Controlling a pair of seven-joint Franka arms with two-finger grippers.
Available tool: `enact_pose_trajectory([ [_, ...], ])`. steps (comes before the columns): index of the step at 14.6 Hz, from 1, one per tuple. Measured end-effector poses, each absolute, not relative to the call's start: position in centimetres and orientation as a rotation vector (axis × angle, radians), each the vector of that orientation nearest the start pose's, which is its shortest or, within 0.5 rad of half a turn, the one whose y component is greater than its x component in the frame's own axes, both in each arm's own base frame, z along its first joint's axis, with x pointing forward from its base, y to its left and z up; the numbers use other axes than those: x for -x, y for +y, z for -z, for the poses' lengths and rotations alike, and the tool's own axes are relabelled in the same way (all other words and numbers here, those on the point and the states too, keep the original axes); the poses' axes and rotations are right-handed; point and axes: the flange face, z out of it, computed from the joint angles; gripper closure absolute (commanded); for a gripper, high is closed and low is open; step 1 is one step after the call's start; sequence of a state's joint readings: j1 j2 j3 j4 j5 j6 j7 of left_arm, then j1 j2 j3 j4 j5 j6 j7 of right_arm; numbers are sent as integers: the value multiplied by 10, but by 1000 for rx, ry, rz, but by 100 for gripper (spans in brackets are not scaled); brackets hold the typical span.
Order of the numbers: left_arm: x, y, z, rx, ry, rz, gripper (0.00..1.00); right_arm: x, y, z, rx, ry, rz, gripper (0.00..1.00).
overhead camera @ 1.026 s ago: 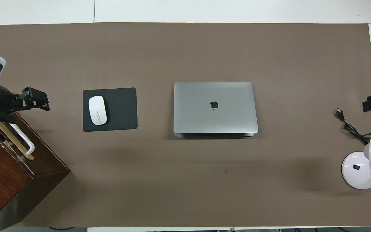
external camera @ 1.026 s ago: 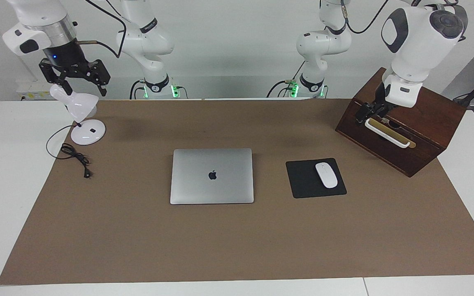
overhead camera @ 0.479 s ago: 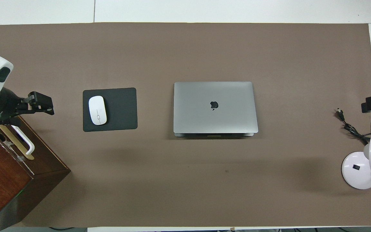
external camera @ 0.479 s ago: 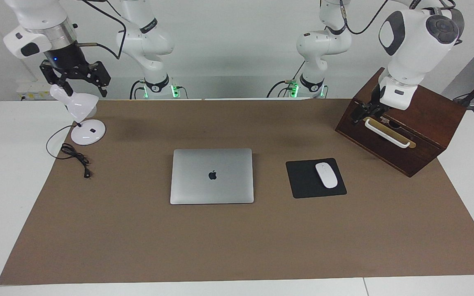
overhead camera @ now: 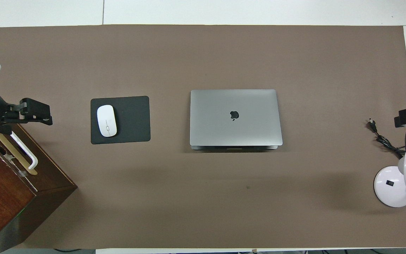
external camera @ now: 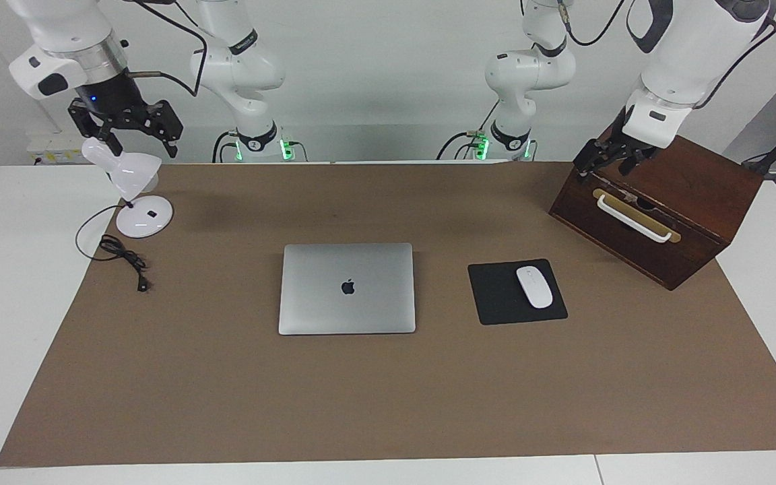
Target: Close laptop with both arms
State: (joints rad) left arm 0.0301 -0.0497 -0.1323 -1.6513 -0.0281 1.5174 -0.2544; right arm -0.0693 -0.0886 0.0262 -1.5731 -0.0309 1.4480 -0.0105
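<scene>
Since a second ago the left gripper (external camera: 609, 162) has risen a little over the wooden box's upper corner at the upper right of the facing view. The right gripper (external camera: 133, 132) has stayed in place at the upper left of that view, over the shade of the white desk lamp (external camera: 135, 195). Nothing on the table has shifted.

The brown mat (external camera: 388, 391) covers nearly the whole tabletop. The wooden box sits at its upper right in the facing view, and at the lower left of the overhead view. The laptop (external camera: 347, 288) lies at frame centre, lid flat down with the apple logo up, touched by neither arm; in the overhead view it sits just right of centre (overhead camera: 235, 118). The black mouse pad (external camera: 502, 296) lies right of the laptop in the facing view, apart from it, with the white mouse (external camera: 534, 287) on its right half. The desk lamp stands at the upper left, and its black cord (external camera: 125, 259) trails down onto the mat.

Both grippers are released, fingers spread and grasping nothing.
</scene>
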Motion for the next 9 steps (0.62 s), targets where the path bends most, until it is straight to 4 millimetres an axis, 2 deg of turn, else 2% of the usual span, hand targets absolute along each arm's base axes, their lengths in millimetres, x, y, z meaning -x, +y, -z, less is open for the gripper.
enact_pose_trajectory([
  [6, -521, -73, -613, 3134, -153, -162, 0, -516, -25, -656, 3172, 57, -72, 0],
  [9, -517, -69, -612, 3129, -165, -188, 0, -516, -26, -655, 3172, 58, -75, 0],
])
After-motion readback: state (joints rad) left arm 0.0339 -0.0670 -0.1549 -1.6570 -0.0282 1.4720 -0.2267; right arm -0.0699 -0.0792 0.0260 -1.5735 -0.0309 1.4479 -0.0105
